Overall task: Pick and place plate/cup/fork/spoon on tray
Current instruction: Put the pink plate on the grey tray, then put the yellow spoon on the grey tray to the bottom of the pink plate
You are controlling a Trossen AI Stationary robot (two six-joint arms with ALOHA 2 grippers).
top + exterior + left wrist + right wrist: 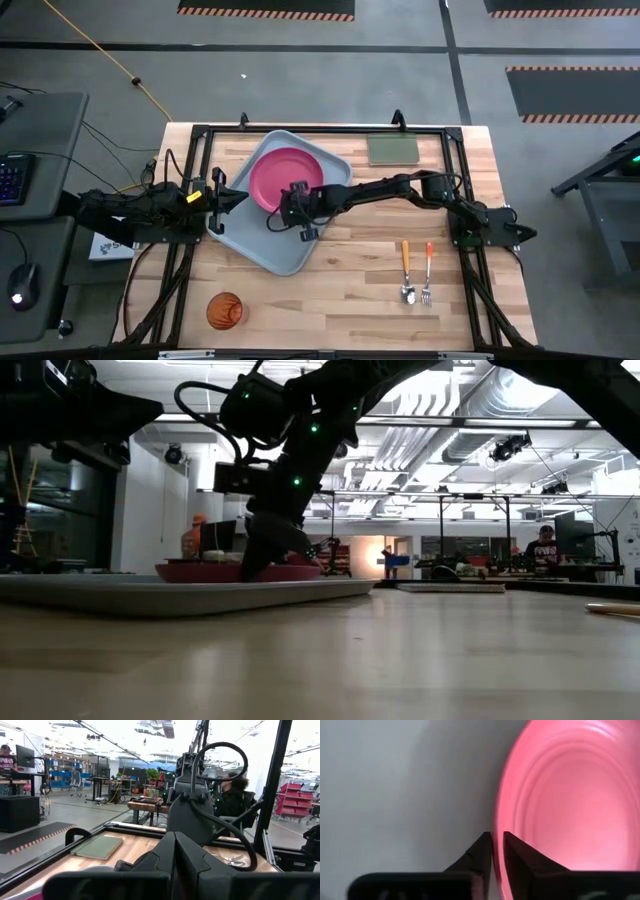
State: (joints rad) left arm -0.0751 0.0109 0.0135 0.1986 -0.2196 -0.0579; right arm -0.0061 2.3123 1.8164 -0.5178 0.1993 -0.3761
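Observation:
The pink plate [285, 178] lies on the far part of the grey-blue tray [275, 250], which sits turned at an angle at the table's left middle. My right gripper [290, 205] reaches across from the right and is shut on the plate's near rim; the right wrist view shows it [497, 840]. My left gripper [232, 200] is shut at the tray's left rim; I cannot tell whether it touches the tray. The orange cup [225, 311] stands near the front edge. The spoon [406, 275] and the fork [427, 275] lie side by side at the right. My right gripper pinches the plate's rim [499, 820] between its two fingers, one finger over the plate's inside and one outside over the tray. The fingers come from above, pointing down. In the low view the plate [230, 572] sits about level, low over the tray [180, 592].
A flat green pad [393, 150] lies at the table's far right, also shown in the left wrist view [97, 847]. Bare wood lies between the tray and the cutlery. A black frame runs along the table's edges.

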